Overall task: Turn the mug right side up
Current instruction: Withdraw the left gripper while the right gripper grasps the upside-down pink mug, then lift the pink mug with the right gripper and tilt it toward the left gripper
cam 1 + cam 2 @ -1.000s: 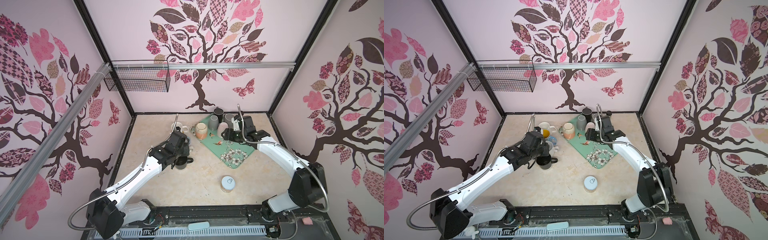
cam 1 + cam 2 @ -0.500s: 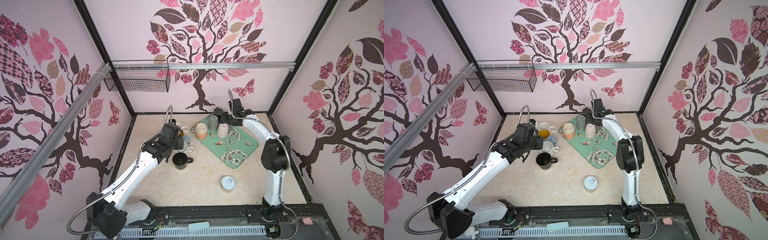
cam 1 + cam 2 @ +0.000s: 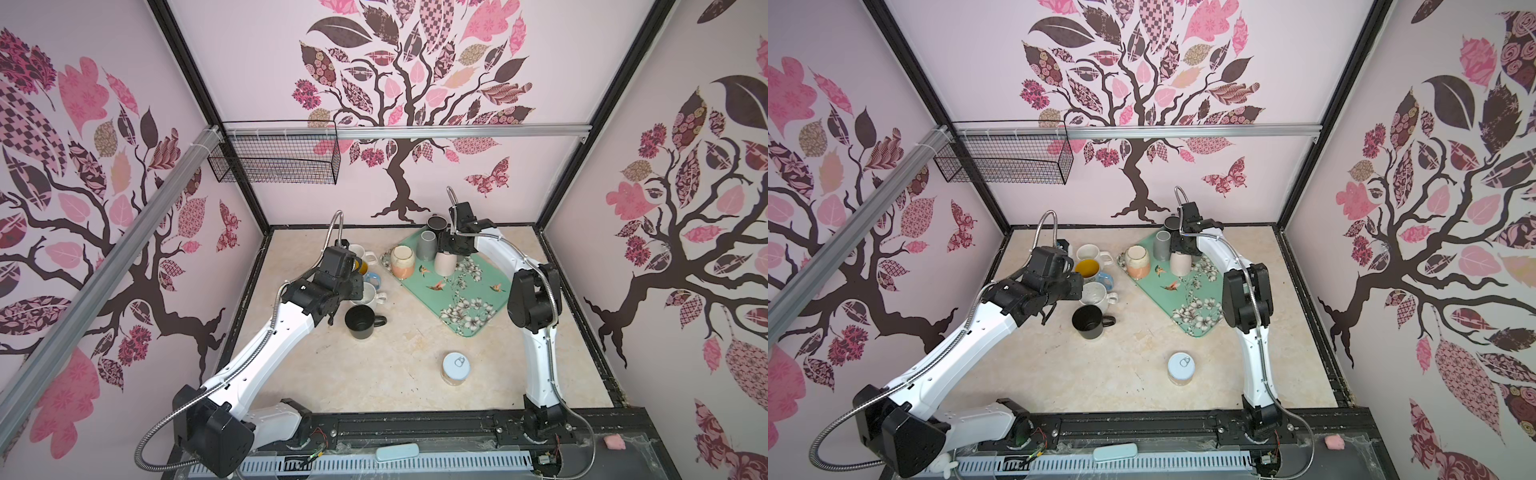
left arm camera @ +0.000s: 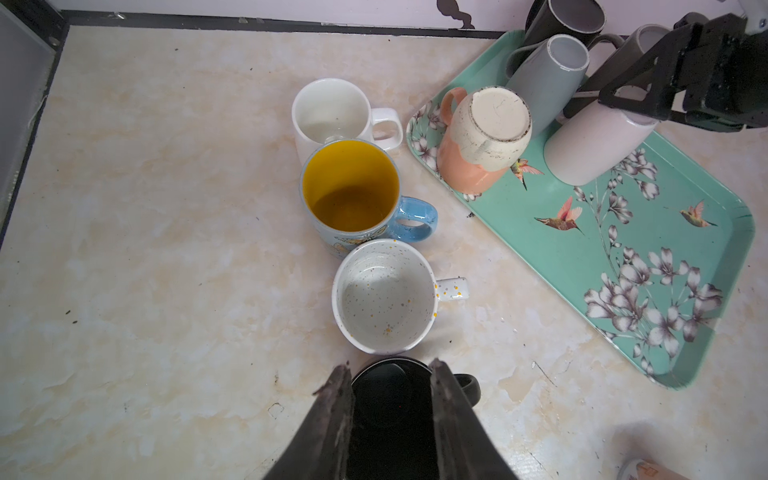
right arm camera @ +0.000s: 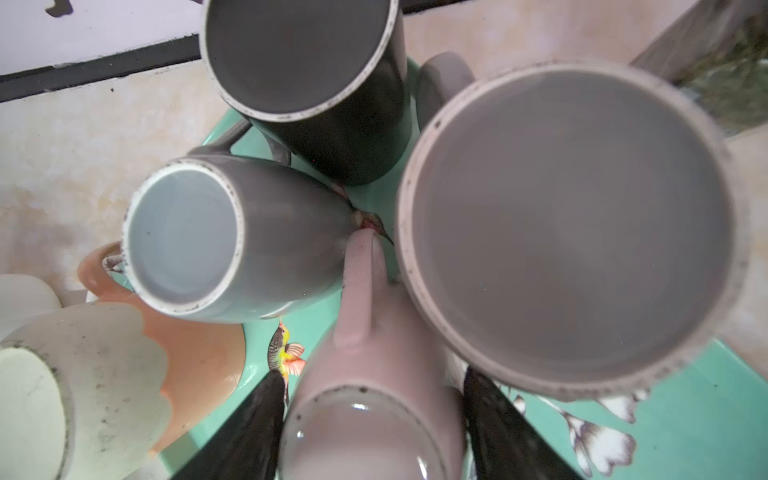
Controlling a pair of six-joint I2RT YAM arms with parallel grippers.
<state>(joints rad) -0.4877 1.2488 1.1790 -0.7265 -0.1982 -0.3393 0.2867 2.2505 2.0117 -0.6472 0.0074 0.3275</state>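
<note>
1. No text, brand, number or sign can be read in any view.
2. The can (image 4: pixel 642 469) at the edge of the left wrist view bears a faint reddish mark on its side, too cropped and blurred to read.

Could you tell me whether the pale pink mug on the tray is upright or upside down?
Upside down: the pale pink mug shows its base upward, rim on the teal tray.
</note>
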